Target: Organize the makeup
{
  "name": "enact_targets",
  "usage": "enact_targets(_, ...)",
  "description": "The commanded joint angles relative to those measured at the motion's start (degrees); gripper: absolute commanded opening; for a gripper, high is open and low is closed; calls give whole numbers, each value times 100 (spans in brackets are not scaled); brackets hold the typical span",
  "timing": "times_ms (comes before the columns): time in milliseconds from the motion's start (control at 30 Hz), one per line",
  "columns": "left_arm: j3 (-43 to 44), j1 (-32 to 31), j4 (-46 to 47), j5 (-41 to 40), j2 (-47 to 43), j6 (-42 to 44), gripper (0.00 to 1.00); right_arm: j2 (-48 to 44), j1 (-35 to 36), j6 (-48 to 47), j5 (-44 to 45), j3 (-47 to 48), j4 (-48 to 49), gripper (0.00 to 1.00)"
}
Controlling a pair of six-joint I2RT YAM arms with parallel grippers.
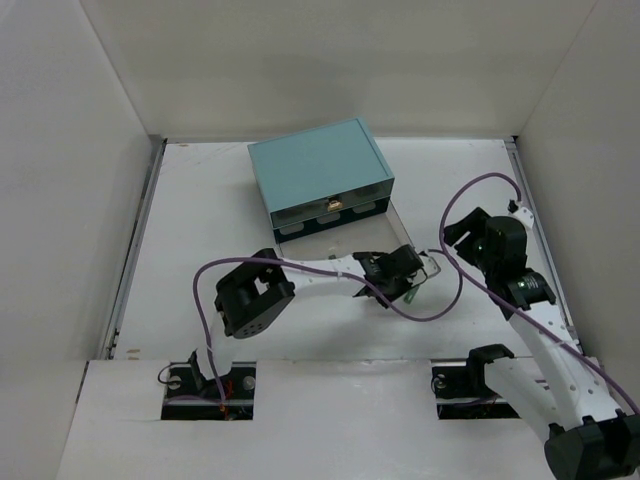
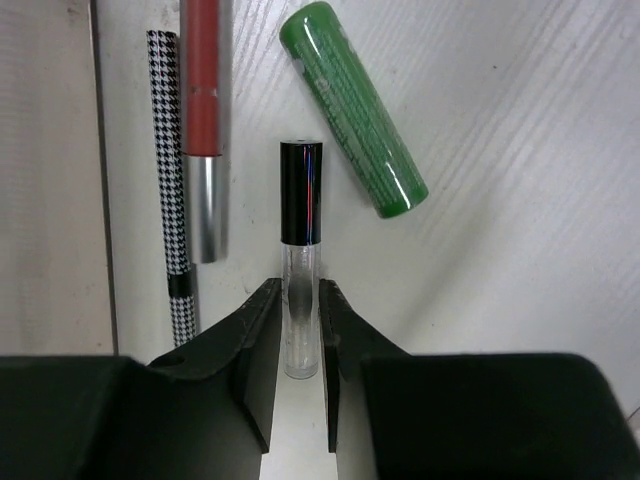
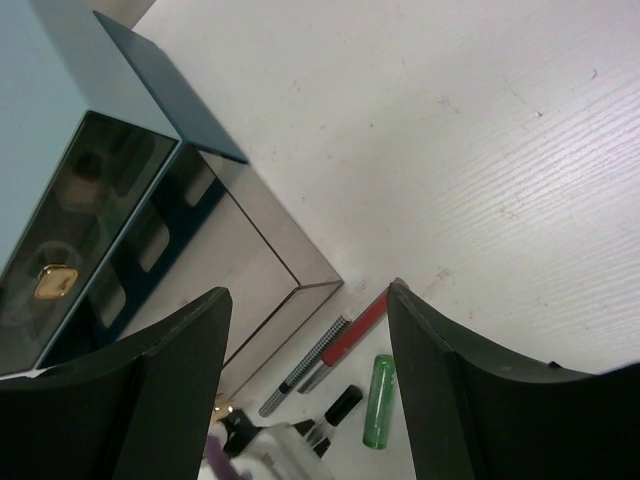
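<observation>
Reaches in from 7 o'clock of the bench (image 1: 200, 200) with the left arm: elbow folded low, forearm stretched right to end at 5 o'clock of the teal box (image 1: 320, 165). Keeps the left hand (image 2: 300, 300) low and pointed steeply down, fingers (image 2: 262, 330) closed against both sides of a clear tube (image 2: 301, 200) lying flat on the bench. Holds the right arm raised at 3 o'clock, with the right hand (image 3: 308, 290) spread wide, gripping nothing and tilted toward the box's clear drawer (image 3: 250, 270).

Four pieces of makeup, all on the bench just outside the drawer's corner:
- One clear tube with a glossy black cap.
- One shiny green tube (image 2: 352, 110) at 1 o'clock of that cap, lying slanted.
- One red-and-silver stick (image 2: 203, 130) at 11 o'clock.
- One thin black-and-white checked pencil (image 2: 170, 180) at 9 o'clock, parallel to the stick.
</observation>
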Motion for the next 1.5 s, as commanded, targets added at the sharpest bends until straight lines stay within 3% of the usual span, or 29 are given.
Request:
enact_targets(0, -124, -183, -75, -317, -749, 251, 5, -39, -33, 8, -32, -31, 125, 70)
enact_targets(200, -151, -289, 4, -634, -1496, 278, 3, 154, -16, -1, -41, -75, 64, 70)
enact_targets(367, -221, -17, 355, -1038, -2129, 225, 4, 339, 107, 166, 55, -4, -787, 71)
enact_targets(600, -441, 1160, 443, -1522, -2288, 146, 5, 497, 484, 561, -67, -479, -912, 73)
enact_targets(767, -573, 1960, 417, -1487, -2025, -267, 8, 1181, 1319, 755, -6, -383, -718, 72)
enact_targets(867, -617, 2128, 373, -1496, -1998, -451, 32, 1499, 1636, 948, 90, -233, -718, 72)
enact_targets(900, -643, 2155, 364, -1479, -2068, -530, 48, 1525, 1698, 983, 117, -198, -718, 72)
enact_targets(1000, -757, 2155, 461, -1408, -2279, -566, 67, 1578, 1725, 966, 135, -137, -736, 72)
enact_targets(1133, -889, 2181, 479, -1364, -2586, -636, 100, 1797, 1733, 922, 135, -128, -719, 71)
enact_targets(1467, -1732, 2321, 715, -1426, -4246, -1163, 100, 2509, 2032, 1071, 389, -40, -551, 64)
